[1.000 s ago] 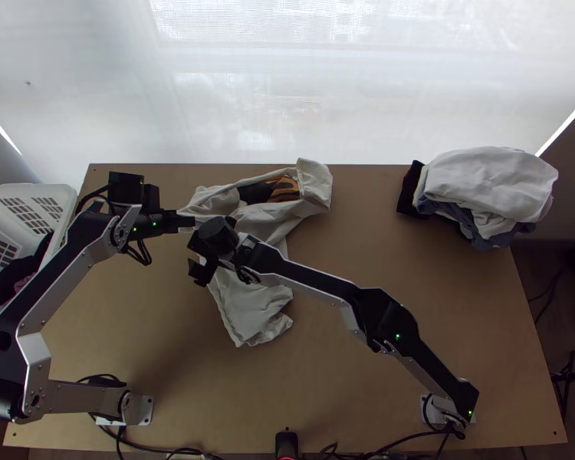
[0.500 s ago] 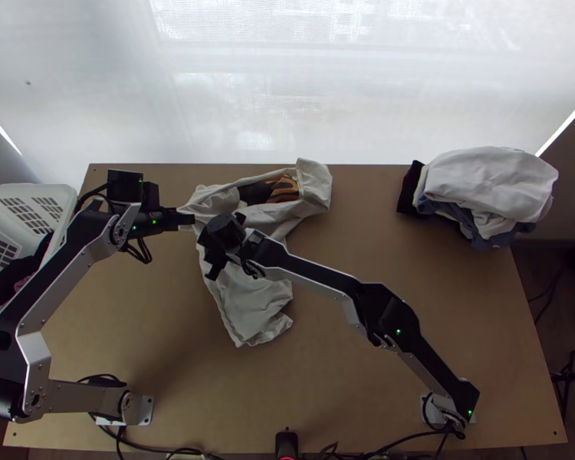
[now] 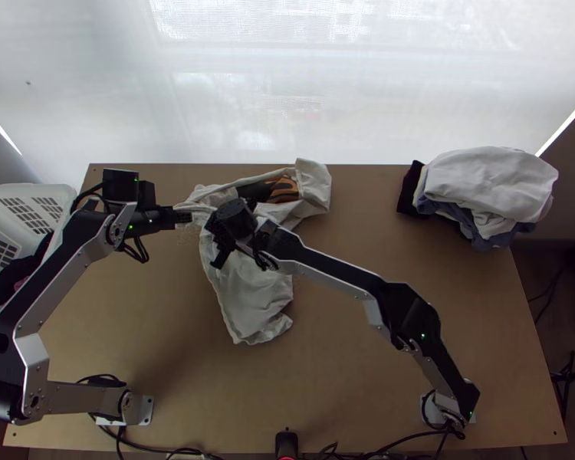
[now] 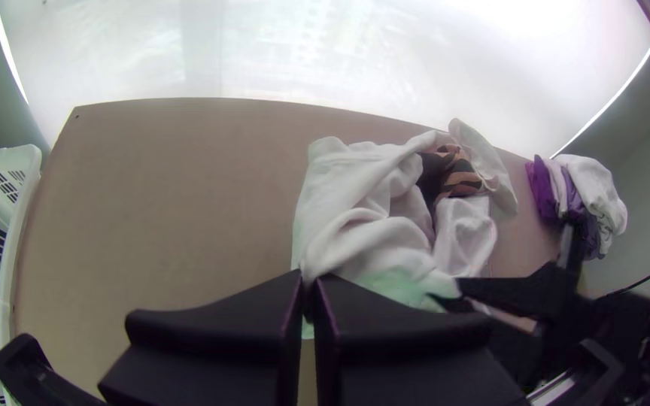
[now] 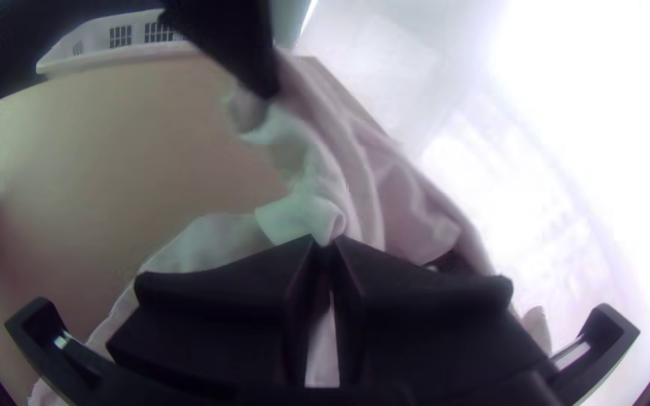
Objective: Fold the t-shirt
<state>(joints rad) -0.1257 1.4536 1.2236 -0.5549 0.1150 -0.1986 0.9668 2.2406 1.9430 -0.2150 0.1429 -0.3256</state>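
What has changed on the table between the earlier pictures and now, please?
The right gripper has moved up the top view and to its right, the left gripper slightly left. Both are now shut on the shirt; I cannot tell when either took hold. The clothes pile and basket stayed put.

The left arm (image 3: pixel 57 264) is bent, its left gripper (image 3: pixel 186 217) pointing inward with fingers (image 4: pixel 220 323) closed together. The right arm (image 3: pixel 333 276) extends across the middle; its right gripper (image 3: pixel 223 244) is closed also.
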